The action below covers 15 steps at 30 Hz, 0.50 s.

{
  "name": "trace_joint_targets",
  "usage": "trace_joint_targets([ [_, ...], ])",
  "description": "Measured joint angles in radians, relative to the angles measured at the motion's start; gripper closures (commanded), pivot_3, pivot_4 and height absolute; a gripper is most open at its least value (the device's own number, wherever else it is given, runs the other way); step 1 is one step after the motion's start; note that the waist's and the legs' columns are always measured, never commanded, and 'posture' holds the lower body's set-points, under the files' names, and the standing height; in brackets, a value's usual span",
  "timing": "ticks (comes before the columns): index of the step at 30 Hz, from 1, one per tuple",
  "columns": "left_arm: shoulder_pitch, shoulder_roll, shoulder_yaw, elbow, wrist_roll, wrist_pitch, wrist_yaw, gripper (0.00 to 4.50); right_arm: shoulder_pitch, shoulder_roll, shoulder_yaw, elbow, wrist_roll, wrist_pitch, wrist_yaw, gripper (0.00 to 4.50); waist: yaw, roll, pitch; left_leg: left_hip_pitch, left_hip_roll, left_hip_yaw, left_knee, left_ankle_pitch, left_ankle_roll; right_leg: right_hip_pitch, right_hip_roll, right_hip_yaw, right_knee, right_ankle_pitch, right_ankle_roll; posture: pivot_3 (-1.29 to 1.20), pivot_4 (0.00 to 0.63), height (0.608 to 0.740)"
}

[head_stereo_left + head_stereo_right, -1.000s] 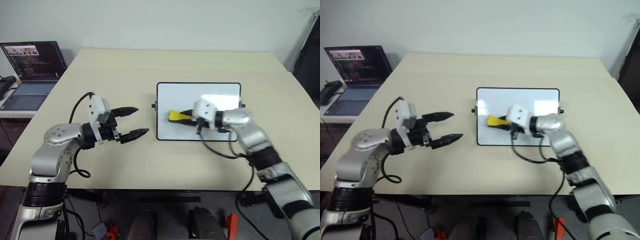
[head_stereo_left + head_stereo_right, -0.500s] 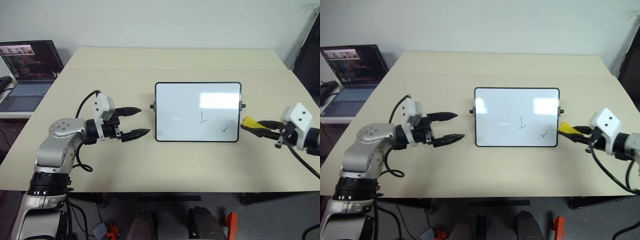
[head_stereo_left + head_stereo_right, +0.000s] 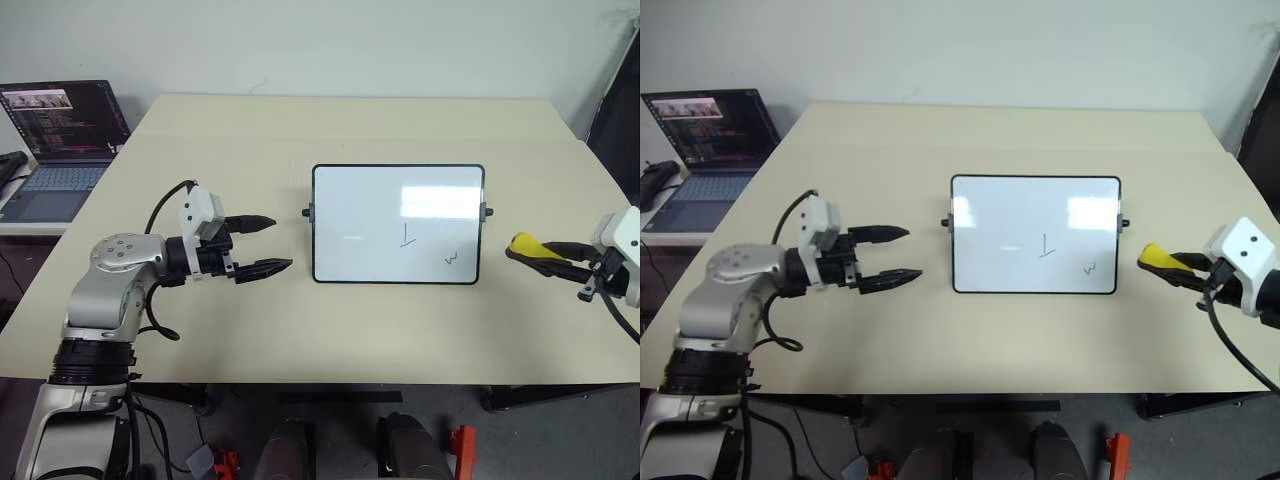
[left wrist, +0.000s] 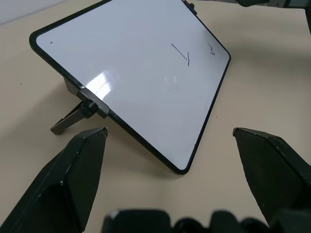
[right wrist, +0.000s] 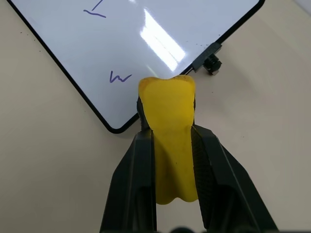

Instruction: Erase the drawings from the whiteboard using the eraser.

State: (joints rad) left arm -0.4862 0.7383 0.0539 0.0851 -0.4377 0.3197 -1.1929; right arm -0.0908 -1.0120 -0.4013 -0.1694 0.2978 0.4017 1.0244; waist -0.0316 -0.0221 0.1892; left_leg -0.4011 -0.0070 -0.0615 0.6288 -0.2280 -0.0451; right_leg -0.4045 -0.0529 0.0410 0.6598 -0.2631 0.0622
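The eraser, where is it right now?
In the left eye view, the eraser sits clamped in the right gripper, off the whiteboard's right edge, above the table.

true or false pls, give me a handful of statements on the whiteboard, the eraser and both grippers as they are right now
1. The right gripper is clamped on the yellow eraser. True.
2. The eraser rests on the whiteboard. False: it is held off the board's right edge.
3. Two drawings are on the board. True: both in its lower right part.
4. The left gripper is shut. False: its fingers stand apart, empty, left of the board.
5. A laptop sits right of the table. False: it is to the left.
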Motion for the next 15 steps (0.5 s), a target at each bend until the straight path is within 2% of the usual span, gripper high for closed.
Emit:
trace_joint_targets([
  [15,0.0,0.0,0.0,0.0,0.001,-0.004,0.004,0.0,-0.051,-0.001,0.002,0.021,0.0,-0.021,-0.002,3.82,0.0,0.0,0.0,0.0,0.0,0.0,0.001,0.0,0.0,0.0,0.0,0.0,0.001,0.0,0.0,0.0,0.15,0.74],
])
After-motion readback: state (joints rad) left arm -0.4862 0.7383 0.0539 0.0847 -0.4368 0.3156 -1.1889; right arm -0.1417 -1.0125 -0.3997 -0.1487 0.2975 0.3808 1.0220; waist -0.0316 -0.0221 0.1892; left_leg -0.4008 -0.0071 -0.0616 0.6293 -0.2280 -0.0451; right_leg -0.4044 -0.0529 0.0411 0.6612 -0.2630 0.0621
